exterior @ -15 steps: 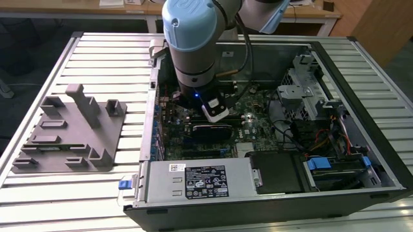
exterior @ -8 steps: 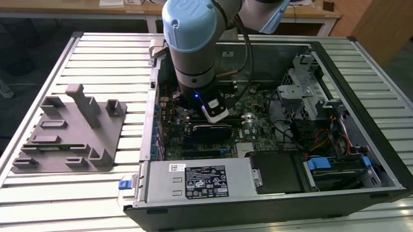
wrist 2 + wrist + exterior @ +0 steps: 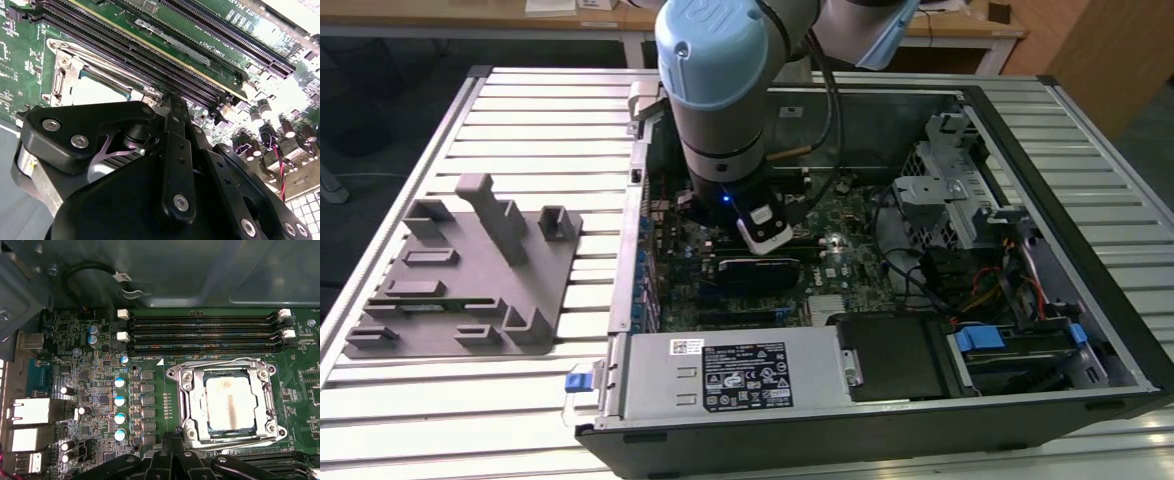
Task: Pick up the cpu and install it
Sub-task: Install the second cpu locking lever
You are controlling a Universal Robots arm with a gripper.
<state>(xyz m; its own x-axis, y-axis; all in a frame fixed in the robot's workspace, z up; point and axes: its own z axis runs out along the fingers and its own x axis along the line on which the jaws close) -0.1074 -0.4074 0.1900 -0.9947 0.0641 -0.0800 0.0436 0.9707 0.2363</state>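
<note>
A ribbed metal tabletop [image 3: 520, 120] carries an open computer case [image 3: 1067, 150] lying on its side, with its motherboard [image 3: 854, 215] facing up. In the exterior view the grey fixture [image 3: 467, 275] sits on the tabletop at the case's 9 o'clock, well apart from the arm. At the case's 6 o'clock edge lies the silver power supply [image 3: 720, 375], and a drive cage [image 3: 954, 190] stands toward 3 o'clock.

The blue-and-grey arm [image 3: 720, 90] comes down from 12 o'clock into the middle of the case, its wrist just above the board.

In the first wrist view the memory slots [image 3: 202, 332] run in parallel rows at the socket's 12 o'clock, and a column of blue-topped capacitors [image 3: 120, 407] stands at its 9 o'clock. The metal-framed socket [image 3: 225, 405] lies on the green board, and the cpu [image 3: 229, 402] rests flat inside its frame, silvery top up, with a darker smear down its middle. In the second wrist view the cpu [image 3: 97, 90] shows again as a pale square within the frame.

The black pincer [image 3: 176, 436] hangs just at the socket's 7 o'clock corner, its fingers [image 3: 172, 440] pressed together with nothing between them, clear of the cpu.
</note>
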